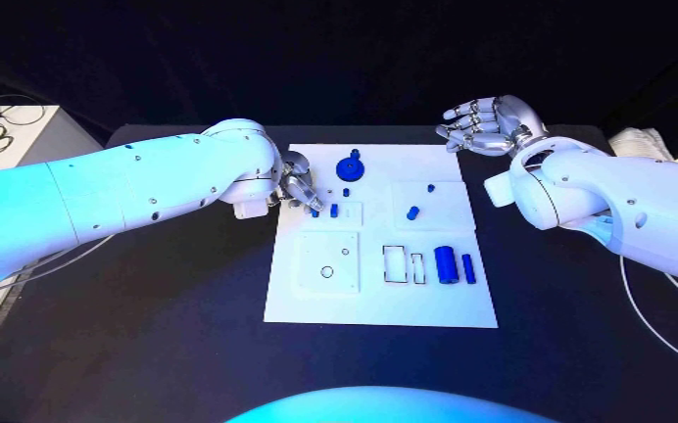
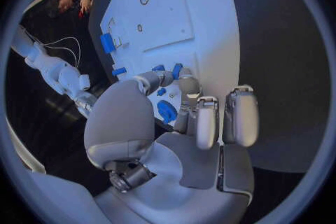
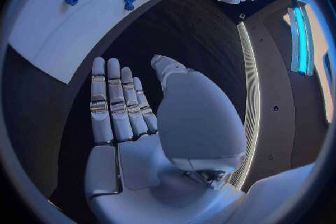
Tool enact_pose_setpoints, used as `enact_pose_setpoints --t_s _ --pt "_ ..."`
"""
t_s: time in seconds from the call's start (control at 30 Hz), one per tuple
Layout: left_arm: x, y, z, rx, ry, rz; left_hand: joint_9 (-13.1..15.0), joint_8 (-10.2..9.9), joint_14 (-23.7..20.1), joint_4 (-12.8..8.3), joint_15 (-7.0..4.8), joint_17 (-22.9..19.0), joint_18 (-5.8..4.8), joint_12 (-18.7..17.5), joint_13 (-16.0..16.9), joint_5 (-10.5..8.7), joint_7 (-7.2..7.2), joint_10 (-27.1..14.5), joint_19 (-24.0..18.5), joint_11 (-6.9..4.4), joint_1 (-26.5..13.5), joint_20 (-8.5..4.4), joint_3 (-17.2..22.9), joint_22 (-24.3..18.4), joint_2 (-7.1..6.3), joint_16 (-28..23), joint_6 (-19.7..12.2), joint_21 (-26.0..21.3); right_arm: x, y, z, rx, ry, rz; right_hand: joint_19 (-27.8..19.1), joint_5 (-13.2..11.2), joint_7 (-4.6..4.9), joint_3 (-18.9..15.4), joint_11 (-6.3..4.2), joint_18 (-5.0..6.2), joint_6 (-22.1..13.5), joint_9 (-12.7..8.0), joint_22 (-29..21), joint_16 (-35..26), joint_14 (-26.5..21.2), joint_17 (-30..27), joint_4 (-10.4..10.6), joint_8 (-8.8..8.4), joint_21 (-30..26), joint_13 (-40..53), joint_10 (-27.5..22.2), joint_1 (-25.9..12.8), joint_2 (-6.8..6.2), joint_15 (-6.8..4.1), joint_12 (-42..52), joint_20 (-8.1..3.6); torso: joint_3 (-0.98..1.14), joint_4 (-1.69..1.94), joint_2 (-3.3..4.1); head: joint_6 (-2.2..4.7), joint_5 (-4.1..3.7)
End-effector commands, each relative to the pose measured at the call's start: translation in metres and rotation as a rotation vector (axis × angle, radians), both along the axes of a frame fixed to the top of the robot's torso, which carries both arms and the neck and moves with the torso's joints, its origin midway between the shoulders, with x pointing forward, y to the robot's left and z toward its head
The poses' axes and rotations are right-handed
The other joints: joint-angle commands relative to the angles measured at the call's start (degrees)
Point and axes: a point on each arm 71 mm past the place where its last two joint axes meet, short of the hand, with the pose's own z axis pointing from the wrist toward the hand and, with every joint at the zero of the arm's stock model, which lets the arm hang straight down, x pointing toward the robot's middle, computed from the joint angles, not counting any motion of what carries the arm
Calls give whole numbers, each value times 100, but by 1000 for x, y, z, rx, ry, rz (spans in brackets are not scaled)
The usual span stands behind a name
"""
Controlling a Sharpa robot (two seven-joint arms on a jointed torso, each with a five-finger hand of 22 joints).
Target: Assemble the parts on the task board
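The white task board [image 1: 318, 296] lies mid-table. On it stand a blue gear-like knob [image 1: 351, 165], two short blue pegs [image 1: 335, 211], a tiny blue piece [image 1: 348, 191], a blue stub [image 1: 412, 213], a thick blue cylinder [image 1: 445, 264] and a thin blue bar [image 1: 467, 268]. My left hand [image 1: 297, 186] hovers at the board's upper left edge. Its thumb [image 2: 149, 80] and a finger stand apart near the pegs [image 2: 176, 70], holding nothing. My right hand [image 1: 480, 127] hangs past the board's far right corner with fingers [image 3: 115, 101] stretched out and nothing in them.
The board has a square plate with a small round hole [image 1: 328, 271] and two narrow rectangular slots [image 1: 396, 264]. A white box [image 1: 31, 134] stands at the table's far left, and a pale object [image 1: 643, 141] lies at the far right edge.
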Motion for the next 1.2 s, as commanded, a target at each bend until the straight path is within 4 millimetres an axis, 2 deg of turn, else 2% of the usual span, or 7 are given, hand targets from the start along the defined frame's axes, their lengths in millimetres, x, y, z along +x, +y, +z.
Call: enact_pose_setpoints --t_s 0.03,0.37,0.47,0.6,0.73,0.83,1.2 --pt "-5 -2 -10 17 57 -14 8 -41 584 -696 -42 1508 -56 7 -7 -14 -56 11 -21 -35 -22 -3 599 41 28 21 -24 -42 -1 2 0 -1 -3 19 10 14 260 9 23 32 -25 -7 -7 -25 0 -8 -6 29 8 -7 -2 -14 39 3 21 19 0 9 -3 -5 -6" --pt "-3 4 -11 35 47 1 -108 -198 584 -169 -77 1508 -56 47 50 -168 -113 -15 -10 -70 -258 -41 -651 24 64 21 126 -90 -1 1 0 0 -3 18 22 21 260 6 23 32 -30 -21 -68 -37 8 -11 -11 48 11 -61 -9 -29 44 2 57 19 -3 1 -8 -1 -6" --pt "-3 5 -11 37 44 6 -149 -255 584 -17 -73 1508 -58 50 59 -715 -110 -30 0 -67 -204 -41 -945 30 82 21 164 -96 -1 1 0 0 -3 18 22 21 260 6 23 32 -30 -21 -68 -37 8 -11 -11 48 11 -61 -9 -29 44 2 57 19 -6 1 -4 8 -12" --pt "-3 7 -10 35 34 14 -178 -298 584 174 -69 1508 -56 51 61 -1089 -100 -39 -1 -59 -162 -36 -1158 22 77 21 191 -108 -1 0 0 0 -4 17 22 21 260 6 23 32 -30 -21 -68 -37 8 -11 -11 48 11 -61 -9 -29 44 2 57 19 -7 4 -3 18 -20" --pt "-3 9 -10 33 24 23 -186 -311 584 466 -59 1508 -58 50 52 -1224 -87 -44 9 -46 -261 -30 -1361 33 89 21 211 -108 -1 0 0 0 -4 18 22 21 260 6 23 32 -30 -21 -68 -37 8 -11 -11 48 11 -61 -9 -29 44 2 57 19 -10 2 -1 17 -25" --pt "-2 12 -9 33 14 32 -177 -309 584 754 -53 1508 -58 50 38 -1662 -78 -56 14 -38 -280 -24 -1553 38 115 21 205 -111 -1 0 0 0 -4 18 25 22 260 6 23 32 -31 -23 -78 -40 9 -12 -11 51 12 -70 -10 -31 45 2 63 19 -12 2 -1 23 -38" --pt "-1 17 0 1 -33 58 -162 -293 584 907 -54 1508 -62 83 78 -1768 -77 -43 32 -37 -247 -24 -1690 62 110 21 208 -103 -1 0 0 -1 -4 18 26 24 259 9 22 32 -33 -25 -85 -41 10 -12 -19 53 12 -77 -12 -22 43 2 67 18 -8 5 -1 20 -41"
